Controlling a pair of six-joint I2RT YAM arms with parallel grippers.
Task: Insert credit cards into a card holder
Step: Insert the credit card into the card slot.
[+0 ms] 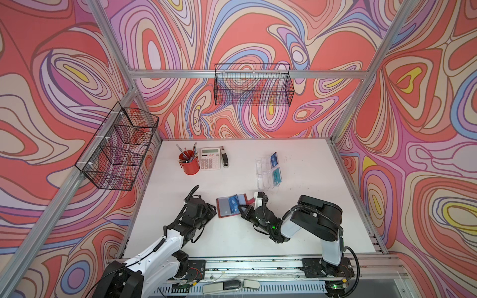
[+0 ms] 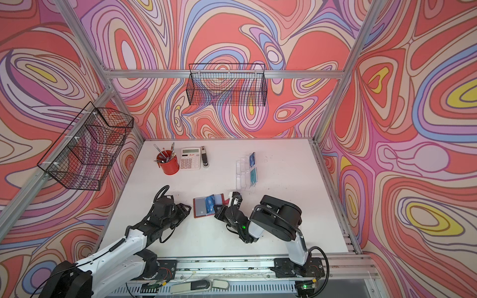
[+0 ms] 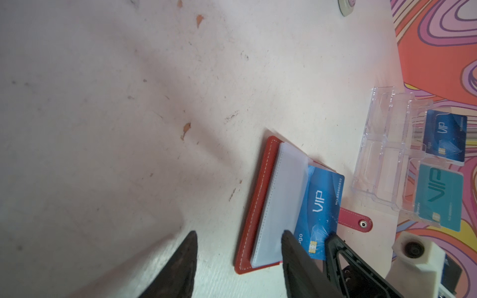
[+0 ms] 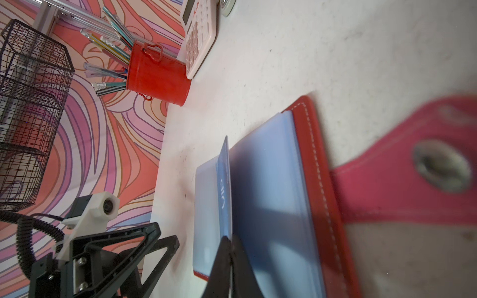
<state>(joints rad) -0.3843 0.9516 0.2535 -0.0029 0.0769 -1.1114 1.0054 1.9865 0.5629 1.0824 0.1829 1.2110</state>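
- Card holder (image 1: 224, 208) lies open and flat on the counter (image 1: 303, 240) between the two arms. Red cover is down and the greyish sleeves (image 3: 278, 196) face up, so the pockets can be reached from above.
- Snap tab (image 3: 357, 219) is splayed out on the right arm's side, clear of the sleeves.
- Right fingers (image 4: 228, 249) are pinched tight on one end of a blue card (image 3: 321, 203), "VIP" face showing.
- The card is tilted up over the holder's fold, lower long edge down among the sleeves. The right wrist view shows it edge-on between two sleeve leaves.
- Cannot tell whether that edge has entered a pocket or only rests between leaves.
- Gripping at the end likely leaves most of the card free to slide in.
- Left fingers (image 1: 212, 208) are about half spread and hold nothing. They sit low, just beside the holder edge farthest from the right arm.
- In the left wrist view one finger overlaps the sleeve stack; contact is unclear.
- Probable purpose: steady the holder so it does not skid under the push.
- Clear stand (image 1: 262, 178) is farther back on the counter, well apart from the holder. Upright in it are a navy card (image 1: 273, 158) and a teal card (image 1: 277, 176).
- Judgement: no card shows seated in the visible sleeves, so this looks like the first insertion, with two cards waiting.
- Risk: the soft sleeves may buckle, or the card may slip between leaves instead of into a pocket.
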